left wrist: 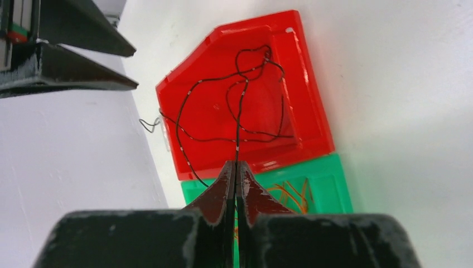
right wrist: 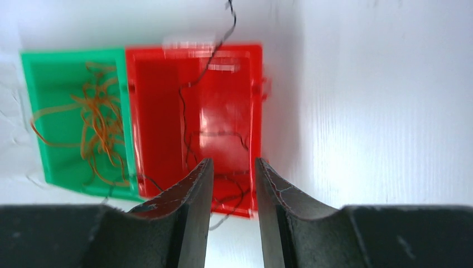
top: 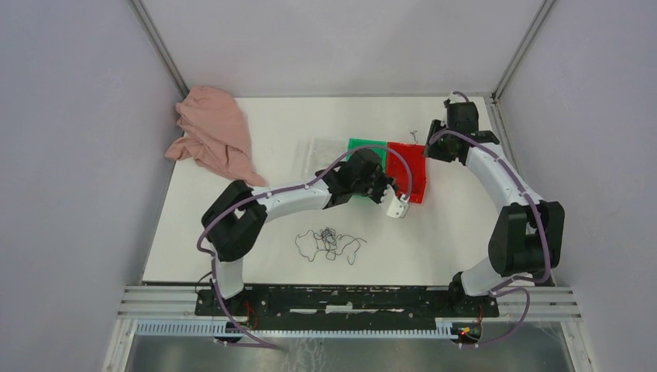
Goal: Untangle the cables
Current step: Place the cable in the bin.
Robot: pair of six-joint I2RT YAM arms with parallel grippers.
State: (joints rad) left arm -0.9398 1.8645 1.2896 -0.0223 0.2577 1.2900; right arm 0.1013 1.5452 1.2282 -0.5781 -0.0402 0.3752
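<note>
While the left end effector (left wrist: 234,167) is pinched tight on what looks like a black cable (left wrist: 237,128) looping into the red bin (left wrist: 309,111), the right end effector (right wrist: 233,164) hangs over that bin with jaws narrowly parted, holding nothing. Orange cables (right wrist: 100,128) lie in the green bin (right wrist: 33,111). A loose black tangle (top: 329,244) sits on the table (top: 465,232) near the arm bases.

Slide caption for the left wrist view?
Left gripper pinches black wire draped in red bin; orange wires in green bin.

Black wire (left wrist: 237,142) in red bin (left wrist: 312,106), orange wires (right wrist: 100,128) in green bin (right wrist: 50,72)
</note>
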